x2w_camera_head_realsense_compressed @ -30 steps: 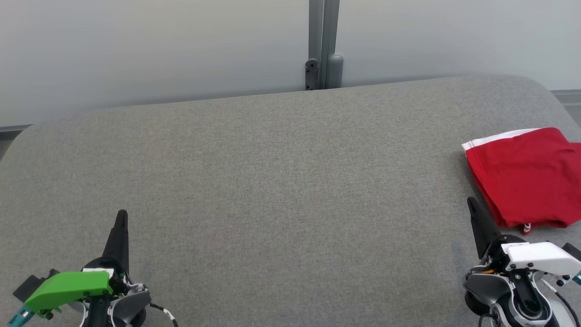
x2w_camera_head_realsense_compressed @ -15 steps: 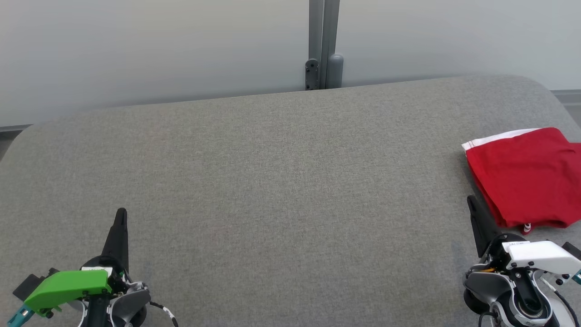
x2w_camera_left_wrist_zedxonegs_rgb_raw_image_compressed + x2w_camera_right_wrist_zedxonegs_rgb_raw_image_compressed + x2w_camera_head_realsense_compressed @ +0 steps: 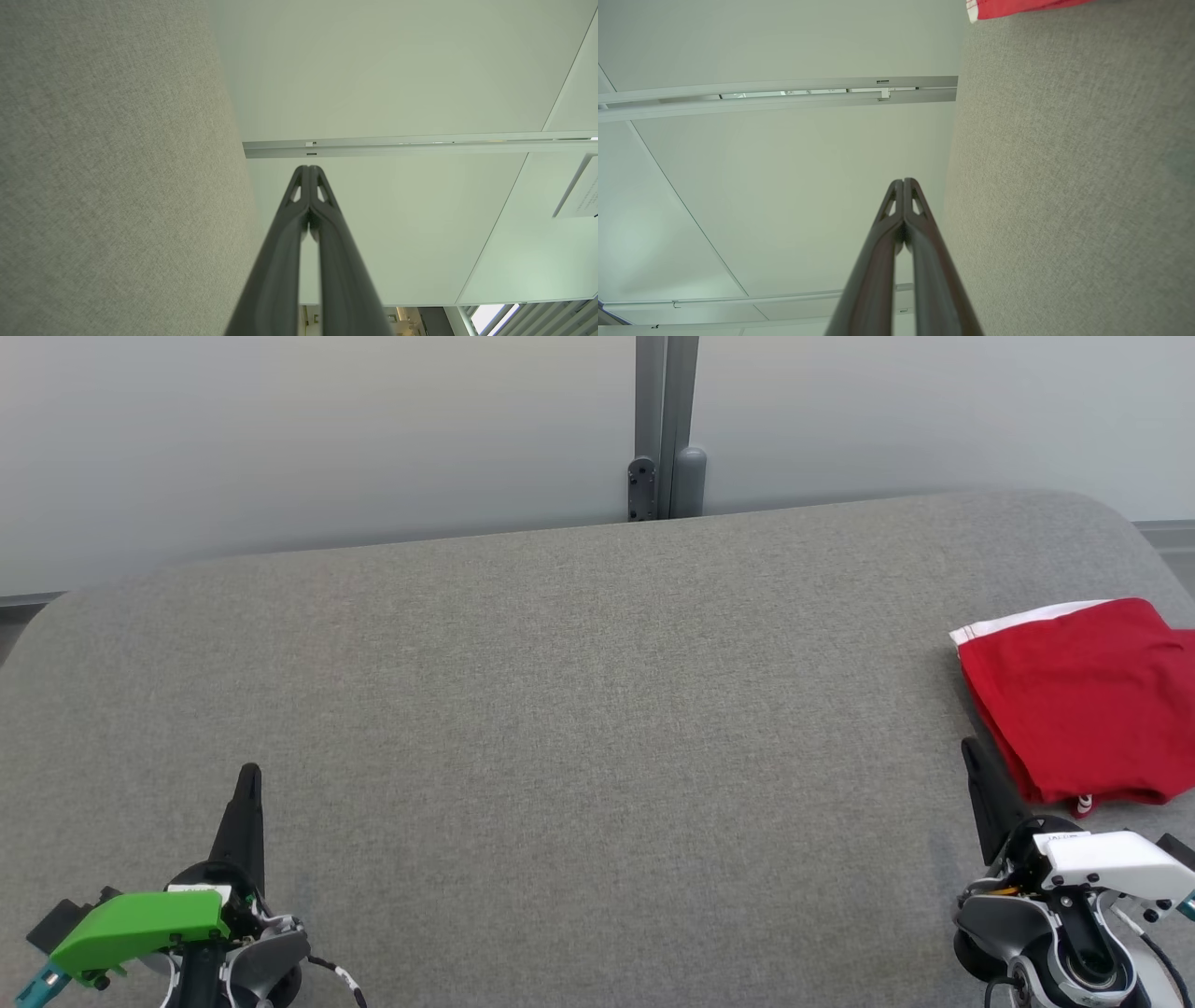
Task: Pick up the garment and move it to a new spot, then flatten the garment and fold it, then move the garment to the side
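A folded red garment (image 3: 1083,700) with a white band along its far edge lies at the right side of the grey fabric surface (image 3: 579,709), partly cut off by the head view's right edge. A sliver of the garment (image 3: 1017,7) shows at the top of the right wrist view. My right gripper (image 3: 971,751) is shut and holds nothing; its tip hovers just left of the garment's near corner. At the lower left, far from the garment, my left gripper (image 3: 249,777) is shut too, nothing in it. In the wrist views both left gripper (image 3: 308,169) and right gripper (image 3: 903,181) show their tips pressed together.
A pale wall runs behind the surface, with a grey vertical post (image 3: 665,425) at its middle. The surface's far edge curves down at both back corners.
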